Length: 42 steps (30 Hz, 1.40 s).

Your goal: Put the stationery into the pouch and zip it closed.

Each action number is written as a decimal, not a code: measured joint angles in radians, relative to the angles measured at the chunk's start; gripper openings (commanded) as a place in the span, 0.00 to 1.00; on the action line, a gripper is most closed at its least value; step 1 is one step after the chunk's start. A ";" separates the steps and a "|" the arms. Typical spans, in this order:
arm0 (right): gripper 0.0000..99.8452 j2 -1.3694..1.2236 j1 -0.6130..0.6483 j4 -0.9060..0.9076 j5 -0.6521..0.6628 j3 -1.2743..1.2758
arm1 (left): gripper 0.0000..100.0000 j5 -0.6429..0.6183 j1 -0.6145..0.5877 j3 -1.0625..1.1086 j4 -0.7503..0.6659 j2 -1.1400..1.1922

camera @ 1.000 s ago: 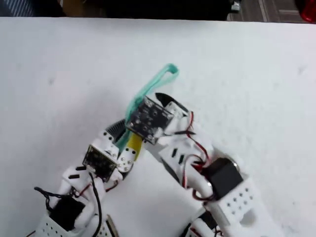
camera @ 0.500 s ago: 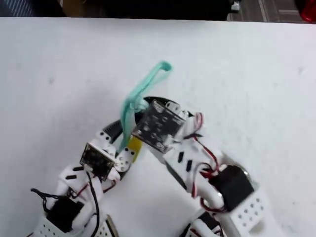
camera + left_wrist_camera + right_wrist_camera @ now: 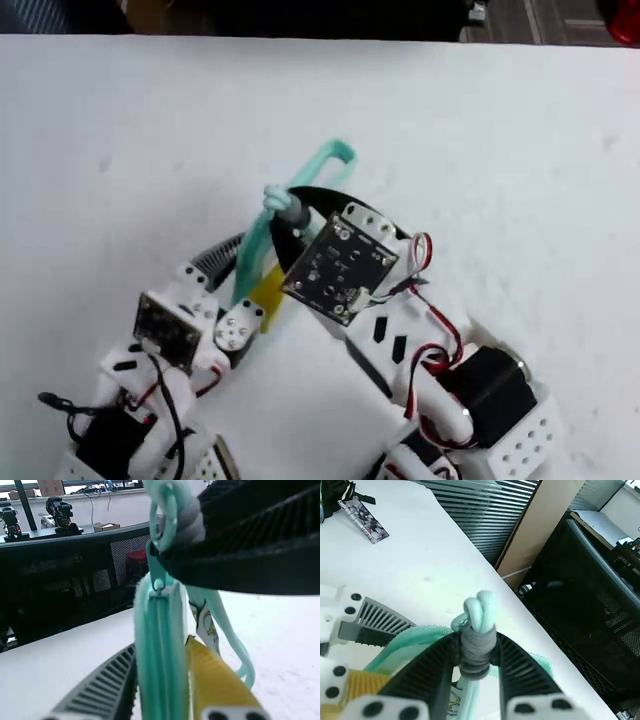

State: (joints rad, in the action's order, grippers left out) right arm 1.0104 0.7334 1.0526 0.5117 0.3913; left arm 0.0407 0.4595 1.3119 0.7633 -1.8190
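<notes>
Right claw (image 3: pixel 476 652) pinching zip pull (image 3: pixel 479 612), left claw (image 3: pixel 243 277) clamping pouch (image 3: pixel 156 645)

The high view looks steeply down from a fixed spot above the table (image 3: pixel 520 150). It takes in the left gripper (image 3: pixel 242 272) and right gripper (image 3: pixel 292 212) meeting at the pouch (image 3: pixel 255 235) in mid-frame. The left wrist view sits just behind the left gripper and faces out along its fingers, very close to the pouch edge between them, with the room beyond the table behind. The right wrist view rides just behind the right gripper, looking along its fingers at the zip pull (image 3: pixel 476 647) in their tips; both wrist views share that pull and the other gripper's fingers just ahead.
</notes>
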 measured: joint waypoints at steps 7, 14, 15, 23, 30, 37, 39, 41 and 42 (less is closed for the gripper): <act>0.02 0.000 -0.068 0.017 0.000 -0.005 | 0.13 0.000 0.003 -0.080 0.106 -0.009; 0.02 -0.057 -0.074 0.017 0.000 -0.034 | 0.02 0.000 0.064 -0.103 0.147 -0.011; 0.02 -0.069 -0.074 0.017 0.000 -0.043 | 0.02 0.015 0.075 -0.103 0.147 -0.009; 0.02 -0.104 -0.080 0.017 0.000 -0.107 | 0.02 0.068 0.117 -0.103 0.149 -0.009; 0.02 -0.133 -0.186 0.020 0.000 -0.109 | 0.02 0.069 0.117 -0.104 0.184 -0.014; 0.02 -0.166 -0.278 0.023 0.058 -0.109 | 0.02 0.069 0.063 -0.106 0.186 -0.014; 0.02 -0.183 -0.279 0.023 0.084 -0.109 | 0.02 0.069 0.058 -0.106 0.186 -0.014; 0.02 -0.201 -0.301 0.023 0.094 -0.109 | 0.02 0.069 0.058 -0.106 0.186 -0.014; 0.02 -0.212 -0.311 0.018 0.095 -0.109 | 0.02 0.069 0.058 -0.106 0.186 -0.014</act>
State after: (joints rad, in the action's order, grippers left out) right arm 0.7986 0.4219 1.0710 0.6068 0.2823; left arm 0.1097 0.5178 1.2060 0.9490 -1.8328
